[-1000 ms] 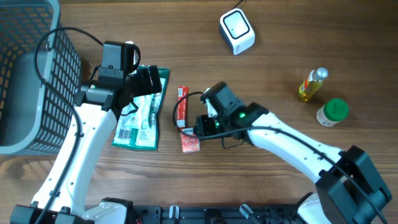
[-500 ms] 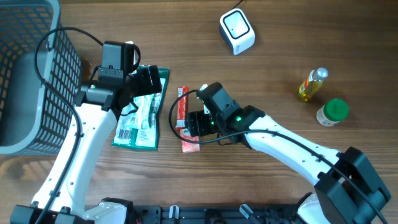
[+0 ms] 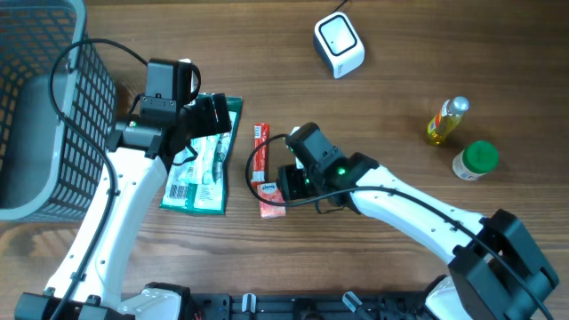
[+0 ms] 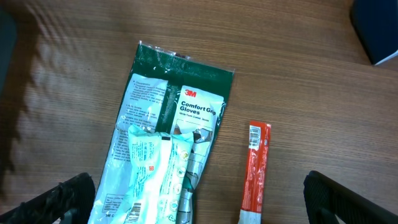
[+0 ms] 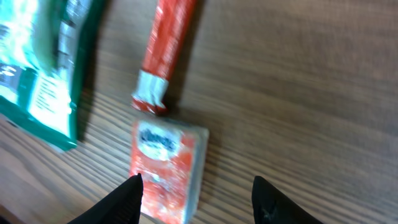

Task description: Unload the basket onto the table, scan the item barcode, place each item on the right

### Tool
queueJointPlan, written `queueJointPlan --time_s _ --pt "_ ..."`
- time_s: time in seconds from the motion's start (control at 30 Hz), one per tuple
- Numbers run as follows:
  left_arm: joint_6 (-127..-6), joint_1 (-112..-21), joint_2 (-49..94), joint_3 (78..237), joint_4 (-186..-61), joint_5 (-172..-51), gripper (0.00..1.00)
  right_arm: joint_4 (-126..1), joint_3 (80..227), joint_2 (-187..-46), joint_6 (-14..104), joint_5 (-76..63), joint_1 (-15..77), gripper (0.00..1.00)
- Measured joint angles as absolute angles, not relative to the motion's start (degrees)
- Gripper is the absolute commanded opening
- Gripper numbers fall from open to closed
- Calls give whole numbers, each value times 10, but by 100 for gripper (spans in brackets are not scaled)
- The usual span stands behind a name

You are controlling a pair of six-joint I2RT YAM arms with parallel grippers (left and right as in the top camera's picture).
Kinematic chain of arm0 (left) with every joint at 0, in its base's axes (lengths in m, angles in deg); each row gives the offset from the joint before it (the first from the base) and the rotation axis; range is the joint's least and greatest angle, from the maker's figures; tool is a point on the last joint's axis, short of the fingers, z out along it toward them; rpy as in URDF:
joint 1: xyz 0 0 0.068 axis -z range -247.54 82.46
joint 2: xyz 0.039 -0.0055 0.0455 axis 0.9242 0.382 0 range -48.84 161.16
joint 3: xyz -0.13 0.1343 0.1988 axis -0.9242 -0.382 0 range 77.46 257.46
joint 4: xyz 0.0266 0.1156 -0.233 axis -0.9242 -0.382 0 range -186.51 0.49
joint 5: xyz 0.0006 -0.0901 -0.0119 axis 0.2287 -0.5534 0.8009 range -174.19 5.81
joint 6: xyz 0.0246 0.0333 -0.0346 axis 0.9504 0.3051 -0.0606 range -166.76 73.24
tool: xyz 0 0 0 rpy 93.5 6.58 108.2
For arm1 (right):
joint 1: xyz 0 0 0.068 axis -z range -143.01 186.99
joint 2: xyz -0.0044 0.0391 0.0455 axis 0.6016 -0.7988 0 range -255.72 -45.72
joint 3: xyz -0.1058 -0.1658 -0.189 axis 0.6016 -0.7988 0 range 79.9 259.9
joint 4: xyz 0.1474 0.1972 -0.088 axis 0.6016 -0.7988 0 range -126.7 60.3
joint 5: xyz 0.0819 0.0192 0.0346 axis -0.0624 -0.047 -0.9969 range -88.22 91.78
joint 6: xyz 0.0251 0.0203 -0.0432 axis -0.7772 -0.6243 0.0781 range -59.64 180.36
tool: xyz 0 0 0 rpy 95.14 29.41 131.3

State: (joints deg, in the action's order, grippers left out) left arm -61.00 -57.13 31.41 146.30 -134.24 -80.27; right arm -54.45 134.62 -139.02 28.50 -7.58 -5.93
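Right wrist: right hand [image 5: 198, 182] spread, gripping nothing, over the small red packet [image 5: 165, 171]. Packet lies flat on the bench [image 5: 298, 93], nearer one finger than the other. Red stick [image 5: 168, 50] sits just beyond the packet. Left hand [image 4: 198, 176] fully spread, empty, above the gloves pack [image 4: 168, 143]. Overhead: white scanner [image 3: 339, 44] well apart from the packet.

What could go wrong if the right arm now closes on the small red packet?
The small red packet lies flat and off-centre under the open right jaws, so they may clip only its edge. The long red stick pack ends right beside it and could be pushed or pinched along.
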Motion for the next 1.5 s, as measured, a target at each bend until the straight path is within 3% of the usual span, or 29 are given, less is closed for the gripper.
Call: queueJointPlan --time_s 0.17,0.23,0.3,1.1,1.27,1.37,1.5 --pt "-610 -571 314 1463 -1342 -803 100 -529 1325 -1390 276 -76 -64 49" --pt "-610 -571 314 1463 -1342 -803 100 -506 1316 -1393 268 -76 -77 39" --pt "-610 -571 314 1463 -1342 -803 100 -498 1316 -1396 259 -76 -80 36" --pt "-610 -571 314 1463 -1342 -803 100 -485 1313 -1446 224 -123 -82 35" --pt "-610 -571 314 1463 -1343 -803 100 -480 1313 -1469 208 -127 -82 24" --pt "-610 -571 314 1463 -1343 -803 100 -469 1314 -1474 195 -138 -82 6" --pt "-610 -571 314 1463 -1343 -803 100 -459 1317 -1477 185 -158 -79 4"
